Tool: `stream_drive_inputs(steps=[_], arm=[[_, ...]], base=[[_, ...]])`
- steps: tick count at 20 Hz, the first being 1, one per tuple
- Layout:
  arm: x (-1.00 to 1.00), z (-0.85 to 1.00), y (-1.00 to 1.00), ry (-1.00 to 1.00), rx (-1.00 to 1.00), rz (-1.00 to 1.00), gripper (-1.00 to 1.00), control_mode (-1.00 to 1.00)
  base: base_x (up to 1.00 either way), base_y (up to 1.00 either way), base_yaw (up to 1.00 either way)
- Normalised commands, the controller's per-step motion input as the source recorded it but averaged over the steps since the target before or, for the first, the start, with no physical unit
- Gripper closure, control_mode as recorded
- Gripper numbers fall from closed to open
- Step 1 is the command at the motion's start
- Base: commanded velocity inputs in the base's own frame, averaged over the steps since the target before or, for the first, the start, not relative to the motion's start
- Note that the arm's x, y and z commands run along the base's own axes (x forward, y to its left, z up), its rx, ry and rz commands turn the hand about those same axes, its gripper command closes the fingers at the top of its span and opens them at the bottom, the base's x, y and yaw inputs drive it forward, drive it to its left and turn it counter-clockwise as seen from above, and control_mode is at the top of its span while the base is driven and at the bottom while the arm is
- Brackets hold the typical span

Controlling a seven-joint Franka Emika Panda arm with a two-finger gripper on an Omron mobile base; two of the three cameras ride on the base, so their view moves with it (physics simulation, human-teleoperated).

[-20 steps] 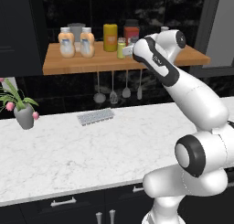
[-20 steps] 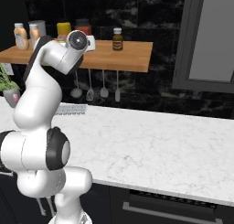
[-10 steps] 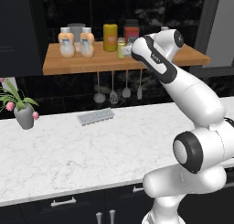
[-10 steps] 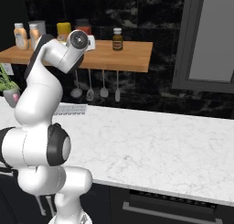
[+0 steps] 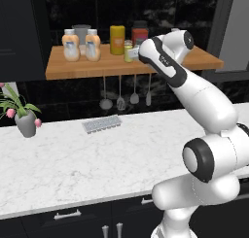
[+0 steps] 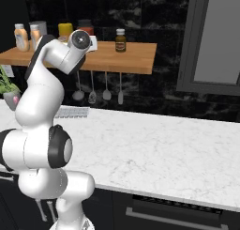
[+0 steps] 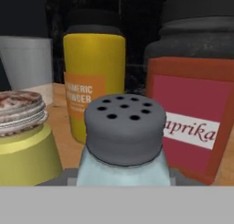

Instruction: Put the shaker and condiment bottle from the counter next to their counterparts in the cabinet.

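Observation:
The shaker (image 7: 124, 141), pale teal glass with a dark grey cap, stands on the cabinet shelf (image 5: 97, 67) right beside its counterpart, the yellow-green shaker (image 7: 23, 141) with a silver cap. My gripper (image 7: 124, 178) is at the shelf (image 5: 136, 51), with its tips against the teal shaker's glass sides. At the shelf's left end a left orange bottle (image 5: 71, 45) and a right orange bottle (image 5: 93, 45) stand side by side, both white-capped. I cannot tell which of them is the condiment bottle from the counter (image 5: 73, 159).
Behind the shakers stand a yellow canister (image 7: 93, 77) and a red paprika jar (image 7: 192, 109). A grey container (image 5: 81, 34) sits at the back left, a brown jar (image 6: 120, 40) further right. Utensils (image 5: 119, 93) hang under the shelf. A flower vase (image 5: 26, 123) and a grey rack (image 5: 100, 124) are on the counter.

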Motion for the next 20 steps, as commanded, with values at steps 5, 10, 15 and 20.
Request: stream_drive_inputs(steps=[5,10,15,20], arm=[[-0.05,-0.12,0.00,0.00,0.00,0.00,-1.00,-1.00],[-0.20,0.00,0.00,-0.01,0.00,0.00,-1.00,-1.00],[-0.32,0.09,-0.03,-0.05,0.00,0.00,-1.00,-1.00],[-0.61,0.44,-0.15,-0.09,0.00,0.00,-1.00,-1.00]], base=[[0.00,0.00,0.00],[0.00,0.00,0.00],[0.00,0.00,0.00],[0.00,0.00,0.00]])
